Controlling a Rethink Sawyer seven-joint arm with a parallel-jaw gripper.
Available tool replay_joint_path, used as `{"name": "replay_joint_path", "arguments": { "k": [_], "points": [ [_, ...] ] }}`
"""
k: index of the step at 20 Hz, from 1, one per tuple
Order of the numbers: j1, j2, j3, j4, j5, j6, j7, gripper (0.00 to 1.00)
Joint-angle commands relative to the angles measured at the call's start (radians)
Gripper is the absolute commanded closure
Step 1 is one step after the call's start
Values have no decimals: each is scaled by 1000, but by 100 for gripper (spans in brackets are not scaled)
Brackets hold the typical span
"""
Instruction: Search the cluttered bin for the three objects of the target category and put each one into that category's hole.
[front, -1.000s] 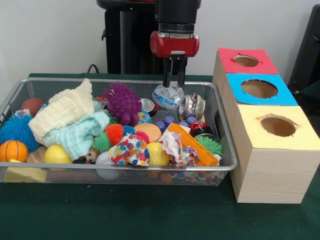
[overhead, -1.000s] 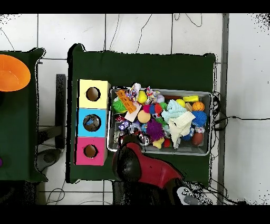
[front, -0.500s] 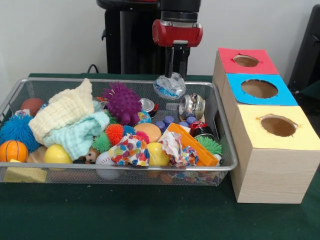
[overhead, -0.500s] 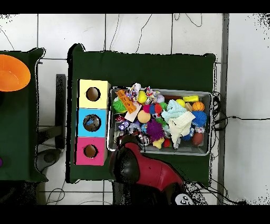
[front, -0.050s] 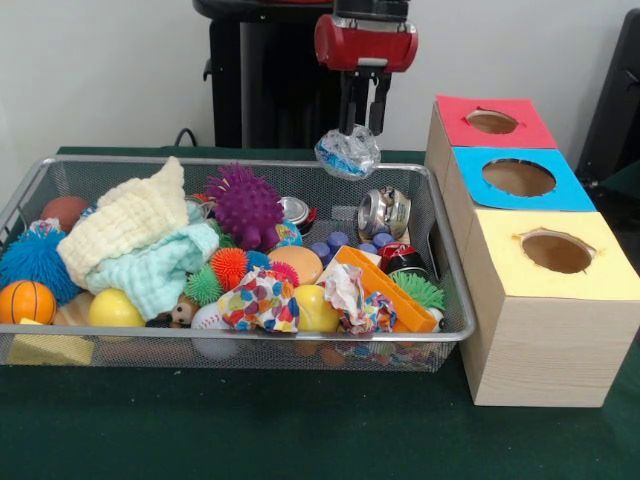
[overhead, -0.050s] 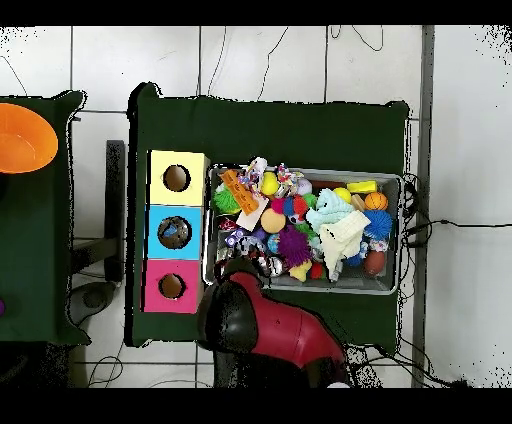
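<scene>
Since the earlier frames the gripper (front, -0.050s: 364, 128) has risen and drifted a little toward the boxes, lifting a crumpled clear wrapper with blue print (front, -0.050s: 347, 153) out of the clutter; the wrapper now hangs above the wire bin's (front, -0.050s: 250, 334) far rim, free of everything below, with the claw's two dark fingers pinched on its top. Reading the front view from the left: a blue spiky ball (front, -0.050s: 32, 262) sits at the bin's left end with a small orange basketball (front, -0.050s: 26, 301) just below it, then a cream knitted cloth (front, -0.050s: 130, 219) lies piled over a mint green cloth (front, -0.050s: 160, 266). A yellow ball (front, -0.050s: 115, 309) rests by the front wall. Near the middle stands a purple spiky ball (front, -0.050s: 245, 206), with a small orange spiky ball (front, -0.050s: 229, 266) in front of it and a colourful dotted cloth (front, -0.050s: 260, 300) at the front. Right of centre lie a crushed silver can (front, -0.050s: 384, 211), an orange block (front, -0.050s: 385, 289) tilted along the right side and a green spiky ball (front, -0.050s: 418, 290). Beside the bin stand three wooden boxes in a row, each with a round hole: the yellow-topped box (front, -0.050s: 545, 300) nearest, the blue-topped box (front, -0.050s: 520, 180) in the middle, the red-topped box (front, -0.050s: 490, 122) farthest. In the overhead view the red arm (overhead, -0.050s: 270, 330) covers the bin's corner near the red-topped box.
</scene>
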Motion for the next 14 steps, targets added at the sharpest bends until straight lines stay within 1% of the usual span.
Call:
{"name": "replay_joint_path", "arguments": {
  "k": [1,9,14],
  "points": [
    [57,-38,-61,-106,71,178,235,100],
    [156,-31,-143,-183,96,270,258,100],
    [218,-12,-199,-254,106,344,276,100]
  ]
}}
